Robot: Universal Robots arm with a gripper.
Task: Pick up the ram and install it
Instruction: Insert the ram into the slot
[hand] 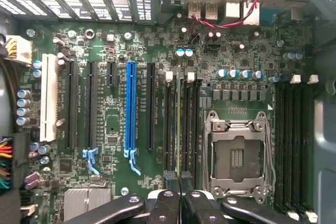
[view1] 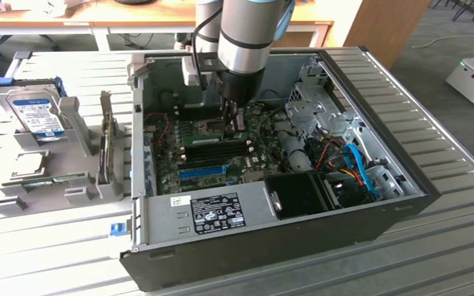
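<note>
The ram [hand: 178, 129] shows edge-on as a thin green line running away from my gripper [hand: 181, 203], whose black fingers [hand: 167, 205] are shut on its near end. It lines up with a black memory slot [hand: 185, 124] that has white clips at its far end, beside the empty processor socket [hand: 236, 156]. Whether it sits in the slot I cannot tell. In the exterior view my gripper [view1: 235, 126] reaches down into the open computer case [view1: 402, 179], and the ram [view1: 212, 139] is a green strip just under it on the motherboard.
A blue expansion slot [hand: 130, 108] and black slots lie beside the memory slots. Cables [view1: 357, 166] and a fan housing [view1: 303, 194] fill the case on the exterior view's right. A grey rack [view1: 72, 142] outside holds a hard drive [view1: 37, 114] with a blue label.
</note>
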